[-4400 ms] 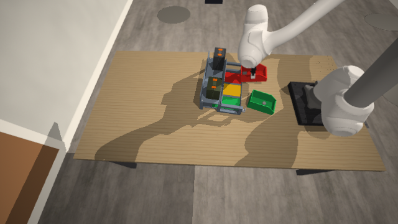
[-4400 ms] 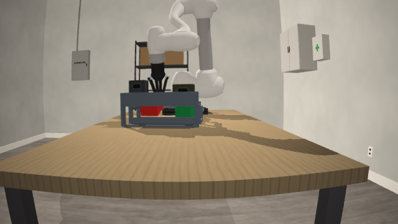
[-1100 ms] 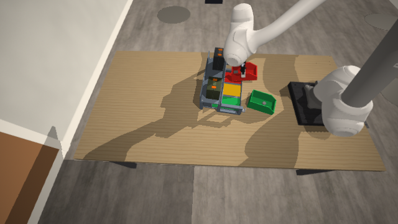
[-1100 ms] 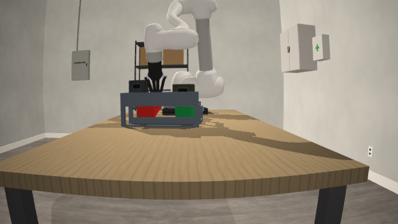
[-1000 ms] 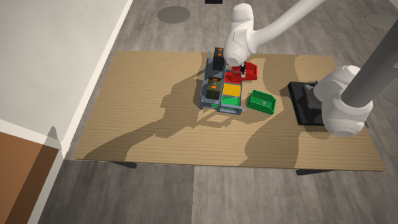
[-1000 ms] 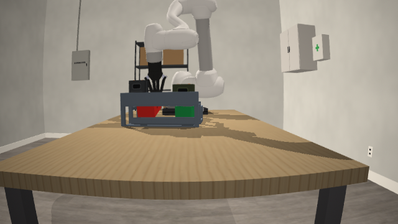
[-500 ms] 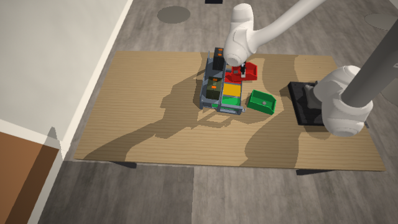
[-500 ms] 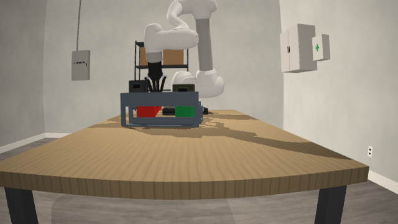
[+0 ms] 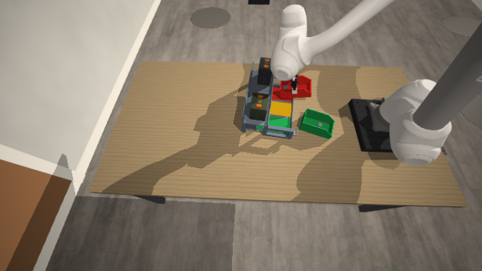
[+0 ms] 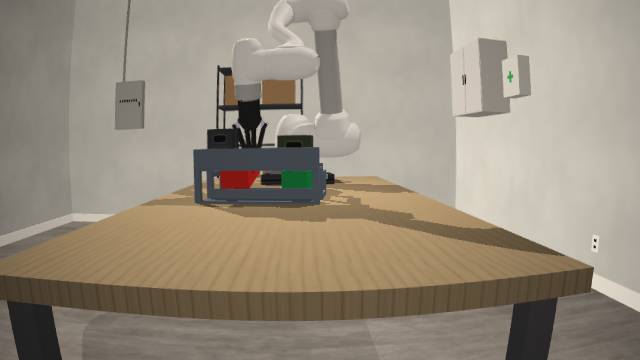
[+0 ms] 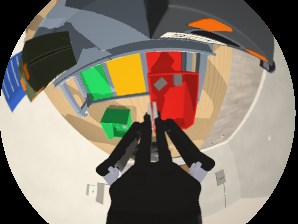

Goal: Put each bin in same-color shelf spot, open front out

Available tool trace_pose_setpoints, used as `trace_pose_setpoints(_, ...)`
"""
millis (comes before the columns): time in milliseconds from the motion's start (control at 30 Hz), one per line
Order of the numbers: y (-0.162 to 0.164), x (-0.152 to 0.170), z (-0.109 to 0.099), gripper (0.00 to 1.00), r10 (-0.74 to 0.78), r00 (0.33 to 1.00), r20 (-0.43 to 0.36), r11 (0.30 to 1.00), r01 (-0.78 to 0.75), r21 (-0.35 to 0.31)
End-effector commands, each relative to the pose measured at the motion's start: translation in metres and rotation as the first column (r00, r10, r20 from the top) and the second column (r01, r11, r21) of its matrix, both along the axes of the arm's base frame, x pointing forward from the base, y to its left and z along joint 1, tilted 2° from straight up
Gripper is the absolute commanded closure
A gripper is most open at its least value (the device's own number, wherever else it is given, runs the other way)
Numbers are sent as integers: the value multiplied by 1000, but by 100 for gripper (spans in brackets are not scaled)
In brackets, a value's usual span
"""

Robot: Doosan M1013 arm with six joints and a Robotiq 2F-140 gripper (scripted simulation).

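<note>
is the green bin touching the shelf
Apart. The top view shows the green bin resting on the table just off the shelf's front corner, with a thin strip of shadowed wood between them.

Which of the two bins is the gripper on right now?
The red bin: the gripper is shut on its thin wall, at the shelf's red spot. The green bin sits apart on the table, untouched.

Two bins, red (image 9: pixel 301 86) and green (image 9: pixel 317 123); one shelf (image 9: pixel 246 109).
</note>
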State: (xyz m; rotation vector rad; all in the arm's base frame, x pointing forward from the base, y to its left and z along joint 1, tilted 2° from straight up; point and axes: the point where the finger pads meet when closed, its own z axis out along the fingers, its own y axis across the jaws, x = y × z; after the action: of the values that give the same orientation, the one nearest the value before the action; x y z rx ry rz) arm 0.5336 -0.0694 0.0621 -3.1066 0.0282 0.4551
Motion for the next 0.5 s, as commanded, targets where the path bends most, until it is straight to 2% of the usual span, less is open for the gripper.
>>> trace_pose_setpoints(0, 0, 0, 0, 90, 0, 1000, 0, 1000, 0, 0)
trace_pose_setpoints(467, 0, 0, -4, 90, 0, 1000, 0, 1000, 0, 0)
